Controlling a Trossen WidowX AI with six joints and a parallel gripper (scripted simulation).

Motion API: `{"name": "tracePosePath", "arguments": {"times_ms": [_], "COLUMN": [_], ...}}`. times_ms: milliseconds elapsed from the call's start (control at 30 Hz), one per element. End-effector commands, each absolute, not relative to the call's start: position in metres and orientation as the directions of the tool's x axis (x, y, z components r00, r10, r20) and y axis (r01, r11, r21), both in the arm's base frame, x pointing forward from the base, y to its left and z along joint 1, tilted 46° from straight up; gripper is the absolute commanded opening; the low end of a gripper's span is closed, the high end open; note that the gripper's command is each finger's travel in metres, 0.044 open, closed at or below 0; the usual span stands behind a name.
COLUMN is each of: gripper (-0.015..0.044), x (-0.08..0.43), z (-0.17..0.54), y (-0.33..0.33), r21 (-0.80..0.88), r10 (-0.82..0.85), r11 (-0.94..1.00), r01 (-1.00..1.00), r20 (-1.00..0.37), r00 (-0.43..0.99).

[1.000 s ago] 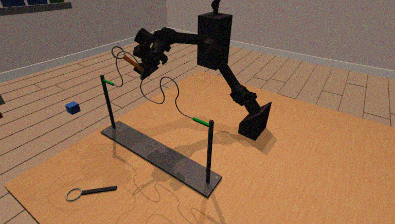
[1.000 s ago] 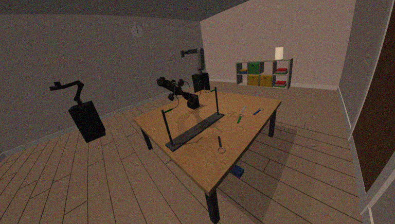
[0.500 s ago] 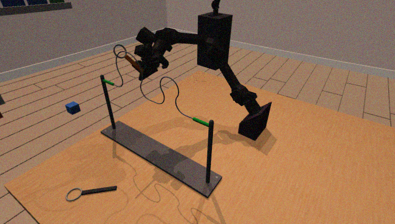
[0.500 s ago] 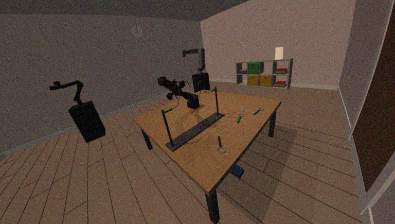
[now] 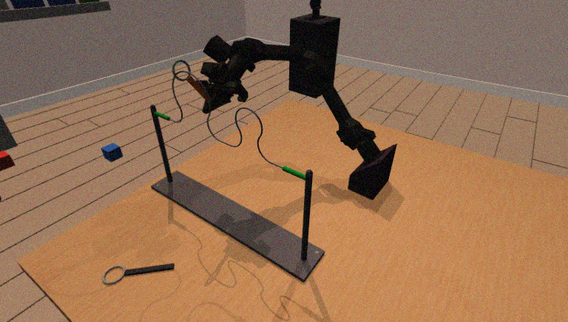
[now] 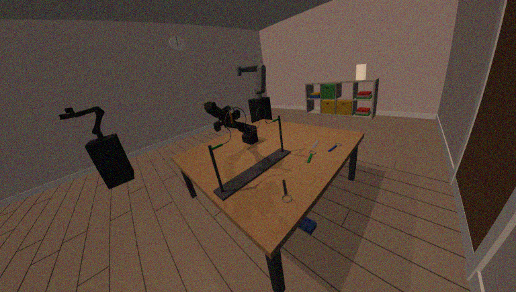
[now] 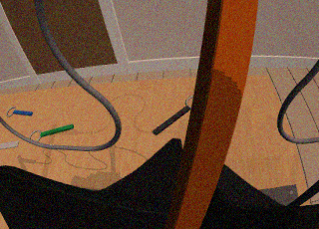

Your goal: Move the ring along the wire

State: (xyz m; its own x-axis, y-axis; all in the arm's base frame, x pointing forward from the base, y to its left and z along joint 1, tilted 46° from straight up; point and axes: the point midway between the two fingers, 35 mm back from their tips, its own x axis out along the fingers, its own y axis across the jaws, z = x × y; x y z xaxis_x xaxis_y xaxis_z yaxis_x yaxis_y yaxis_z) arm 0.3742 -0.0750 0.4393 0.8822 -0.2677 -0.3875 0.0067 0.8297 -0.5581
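Note:
The gripper [image 5: 205,97] [image 7: 200,156] is shut on the orange handle [image 5: 197,86] [image 6: 231,117] [image 7: 226,85], high above the table. The ring [image 5: 180,61] is at the handle's upper left end in the top view, around the wire's high bend near the left post [image 5: 162,151] [image 6: 215,169]; it is out of the wrist view. The grey wire [image 5: 260,134] [image 7: 100,103] passes close to the fingers; whether they touch cannot be told. One green part [image 5: 162,115] [image 6: 216,146] adjoins that post, the other [image 5: 294,172] [image 6: 275,120] the right post [image 5: 306,217] [image 6: 281,135].
The posts stand on a dark base plate [image 5: 234,213] [image 6: 247,172]. A loose black-handled ring tool [image 5: 149,269] [image 6: 284,186] [image 7: 170,120] lies on the table. Loose green [image 6: 310,158] [image 7: 57,129] and blue [image 6: 332,147] [image 7: 23,113] handles lie farther along. Wire curves flank the handle in the wrist view.

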Motion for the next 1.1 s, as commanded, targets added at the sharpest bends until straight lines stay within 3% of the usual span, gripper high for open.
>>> {"name": "tracePosePath", "arguments": {"times_ms": [0, 1067], "gripper": [-0.0150, -0.0150], "x": [0.373, 0.375], "z": [0.438, 0.451], "y": [-0.078, -0.090], "r21": [-0.617, -0.901], "r10": [-0.299, -0.428], "r11": [0.787, 0.432], "r01": [0.008, 0.037], "r20": [-0.369, -0.169], "r00": [0.880, 0.888]}}
